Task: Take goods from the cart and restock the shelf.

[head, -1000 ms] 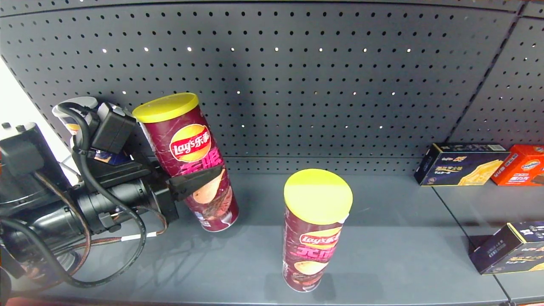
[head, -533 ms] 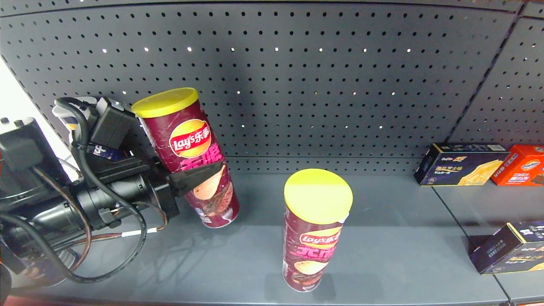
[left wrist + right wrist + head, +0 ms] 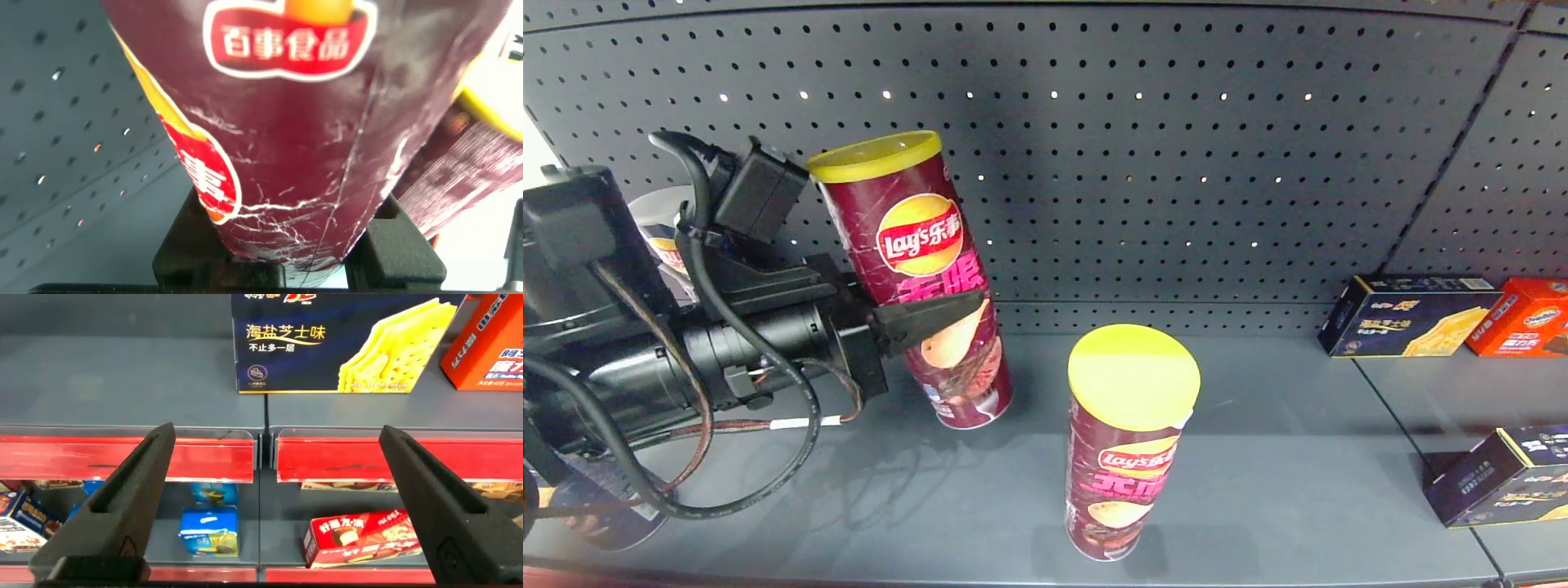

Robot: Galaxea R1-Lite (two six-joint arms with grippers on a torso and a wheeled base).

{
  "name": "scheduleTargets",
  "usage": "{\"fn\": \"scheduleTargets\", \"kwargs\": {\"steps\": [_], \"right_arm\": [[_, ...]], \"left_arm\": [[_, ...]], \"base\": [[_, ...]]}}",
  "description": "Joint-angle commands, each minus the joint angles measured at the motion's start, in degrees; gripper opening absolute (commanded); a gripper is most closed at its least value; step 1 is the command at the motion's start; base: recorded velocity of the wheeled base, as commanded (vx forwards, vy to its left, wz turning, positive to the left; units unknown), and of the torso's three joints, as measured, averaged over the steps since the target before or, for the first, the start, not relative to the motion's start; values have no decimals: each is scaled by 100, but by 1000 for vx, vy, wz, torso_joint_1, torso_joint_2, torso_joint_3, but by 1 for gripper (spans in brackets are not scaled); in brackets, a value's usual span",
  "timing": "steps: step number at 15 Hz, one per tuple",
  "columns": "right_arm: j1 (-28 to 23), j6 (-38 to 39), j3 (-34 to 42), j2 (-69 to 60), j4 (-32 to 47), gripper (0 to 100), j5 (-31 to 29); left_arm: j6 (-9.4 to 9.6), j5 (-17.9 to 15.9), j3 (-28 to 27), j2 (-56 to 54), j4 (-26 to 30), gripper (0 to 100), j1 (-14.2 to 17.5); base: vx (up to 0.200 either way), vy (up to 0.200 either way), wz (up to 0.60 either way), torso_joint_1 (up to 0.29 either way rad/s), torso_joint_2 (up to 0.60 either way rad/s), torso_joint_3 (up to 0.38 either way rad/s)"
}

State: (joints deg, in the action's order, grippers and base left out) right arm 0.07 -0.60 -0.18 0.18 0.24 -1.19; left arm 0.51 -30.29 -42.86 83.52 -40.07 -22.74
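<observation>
Two cans mattered here. One can [image 3: 915,278] was clamped at mid-height in the left end effector [image 3: 939,322], whose fingers [image 3: 400,249] were closed on its sides. A second can [image 3: 1131,441] stood upright near the front of the shelf [image 3: 1258,457].

The held can was tilted, its lid leaning toward the robot's left. Its base hung low over the shelf, left of and behind the second can and near the pegboard [image 3: 1176,163]. Whether the base touched the shelf could not be told.

The step in hand looked like setting the held can down. To do it well, the arm would first need to bring the can upright, so the base met the shelf flat rather than on its rim, and then lower it gently. A gap should be kept to the second can, which was tall and narrow and would likely topple at a nudge. The fingers should part only once the can rested fully, then draw straight back.

The right end effector [image 3: 278,433] was wide open and empty, facing boxes [image 3: 339,343].
</observation>
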Motion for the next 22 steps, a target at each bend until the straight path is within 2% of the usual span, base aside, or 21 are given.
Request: {"fn": "scheduleTargets", "kwargs": {"steps": [1,3,5,7,8,10,13,16,22], "right_arm": [[1,-2,1,-1,2,100,-4],[1,-2,1,-1,2,100,-4],[1,-2,1,-1,2,100,-4],[1,-2,1,-1,2,100,5],[1,-2,1,-1,2,100,5],[1,-2,1,-1,2,100,5],[1,-2,1,-1,2,100,5],[1,-2,1,-1,2,100,5],[1,-2,1,-1,2,100,5]], "left_arm": [[2,-3,-170,-2,140,0,-135],[45,-3,-258,7,280,0,-100],[81,-47,-442,51,456,0,-196],[116,-486,-732,349,500,0,-187],[142,-495,-820,499,579,0,-231],[423,-442,-970,789,623,0,-310],[511,-469,-1383,1088,658,0,-293],[1188,-469,-1690,1580,711,0,-258],[1188,-337,-2262,2265,694,0,-293]], "base": [[0,0,0,0,0,0],[0,0,0,0,0,0],[0,0,0,0,0,0],[0,0,0,0,0,0],[0,0,0,0,0,0],[0,0,0,0,0,0],[0,0,0,0,0,0],[0,0,0,0,0,0],[0,0,0,0,0,0]]}}
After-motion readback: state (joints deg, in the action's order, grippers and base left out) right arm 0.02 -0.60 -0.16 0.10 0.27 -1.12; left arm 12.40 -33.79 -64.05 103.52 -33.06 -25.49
